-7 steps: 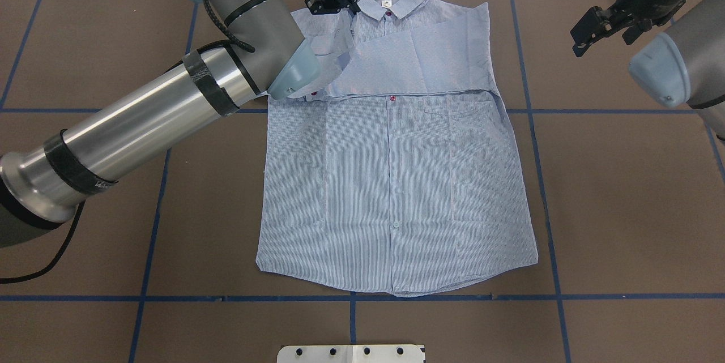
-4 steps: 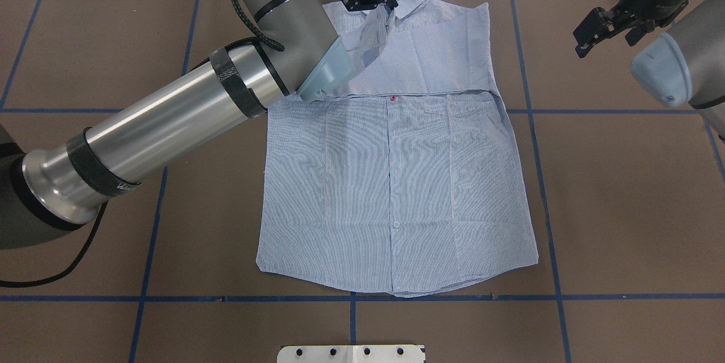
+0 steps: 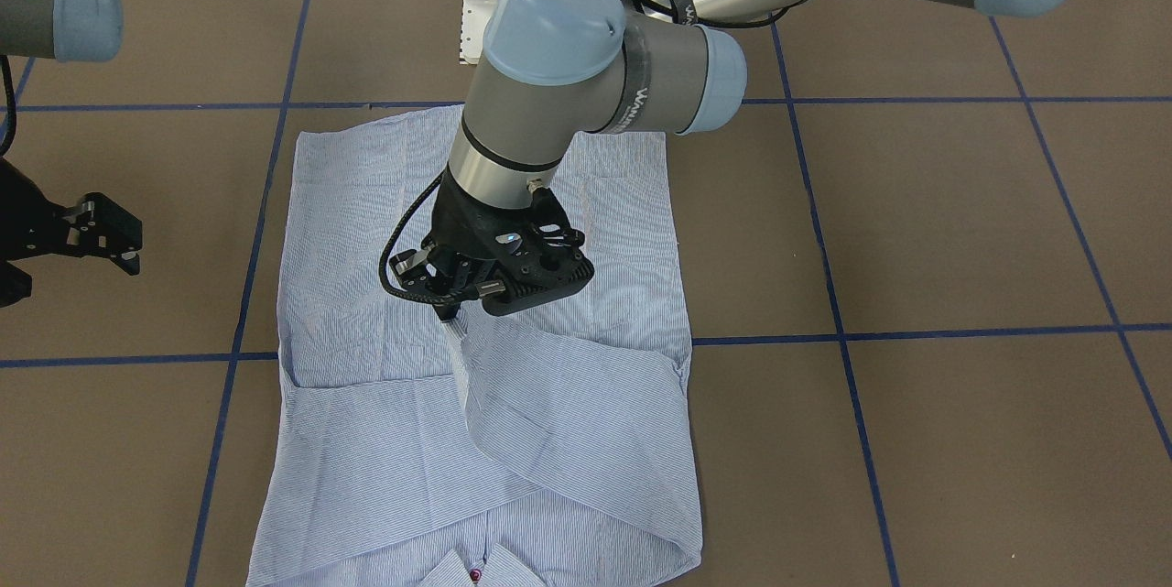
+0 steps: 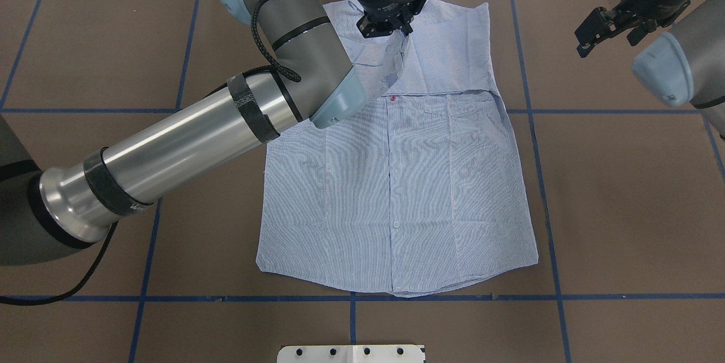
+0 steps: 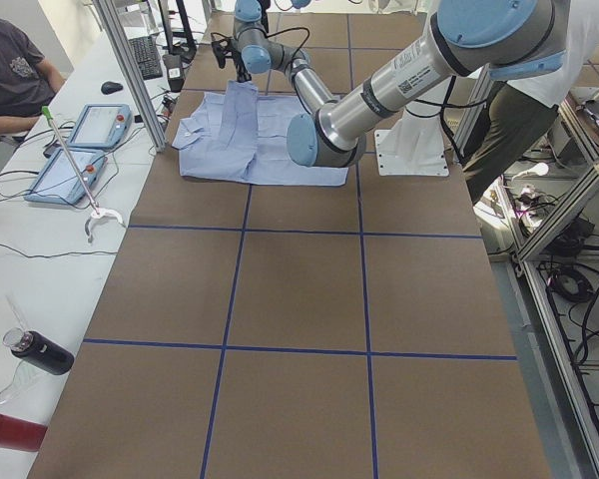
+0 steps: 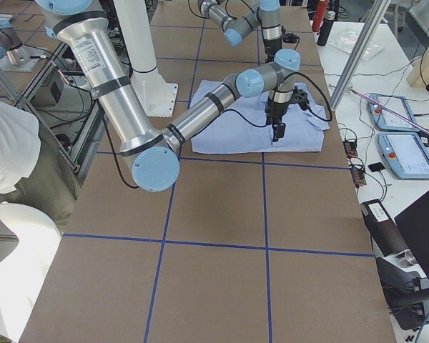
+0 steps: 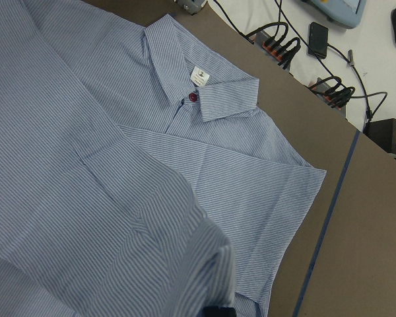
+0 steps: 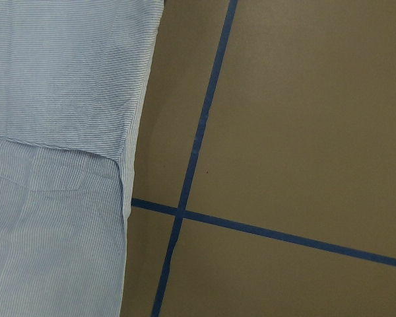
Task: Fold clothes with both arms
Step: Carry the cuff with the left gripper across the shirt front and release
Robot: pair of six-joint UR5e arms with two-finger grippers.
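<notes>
The left gripper (image 4: 403, 35) is nipped tight on a fold of sleeve cloth (image 3: 458, 335) and holds it up off the shirt (image 4: 396, 182), so the fabric hangs from the fingertips in a narrow peak. It is over the chest, close to the collar (image 7: 204, 86). From where I stand, the sleeve slopes down from that pinch to the shirt's shoulder edge.

The right gripper (image 4: 605, 45) hangs with its jaws wide apart and nothing between them. It is above bare tabletop (image 4: 623, 193) near the far edge, well clear of the shirt's side.

The shirt lies face up and flat, midway along the tabletop. Its collar points to the far edge and its hem to the robot's edge, just short of a blue tape line (image 4: 453, 297). The other sleeve (image 4: 453, 57) is folded across the chest and lies flat. Below that fold a dark red button (image 4: 392, 98) shows on the placket, and the chest pocket (image 4: 453, 109) is beside it.

A person (image 5: 10, 70) sits at the side bench beyond the far edge.
</notes>
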